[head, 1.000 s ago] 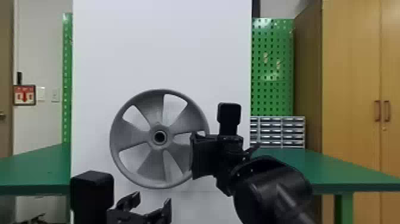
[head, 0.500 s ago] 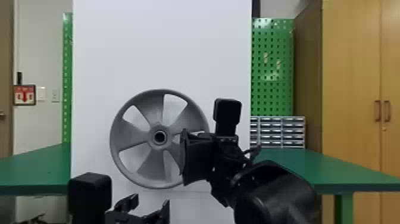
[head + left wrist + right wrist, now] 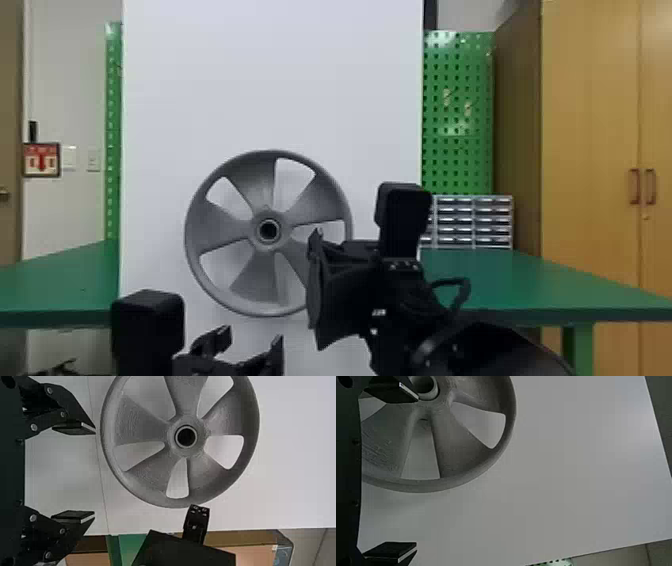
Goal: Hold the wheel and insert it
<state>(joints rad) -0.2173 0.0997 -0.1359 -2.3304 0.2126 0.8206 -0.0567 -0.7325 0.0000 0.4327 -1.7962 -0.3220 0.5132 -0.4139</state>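
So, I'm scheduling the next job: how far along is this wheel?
Already, the wheel is upright at the white panel. In hand: nothing; the left gripper and right gripper are open. Probably left: a grip and push; whether the hub is seated I can't tell.

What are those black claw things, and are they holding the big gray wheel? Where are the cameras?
They belong to a robot with two black arms. The left gripper and the right gripper are its hands, each with two flat fingers.

One picture comes from a camera on the robot's head, looking forward. The other two come from cameras on its wrists, and they are turned sideways.

The gray wheel is upright in front of a tall white board. Both grippers are open, so neither is holding it. The right one is nearer the wheel. Farther back, you can see a green tabletop and some small drawers.
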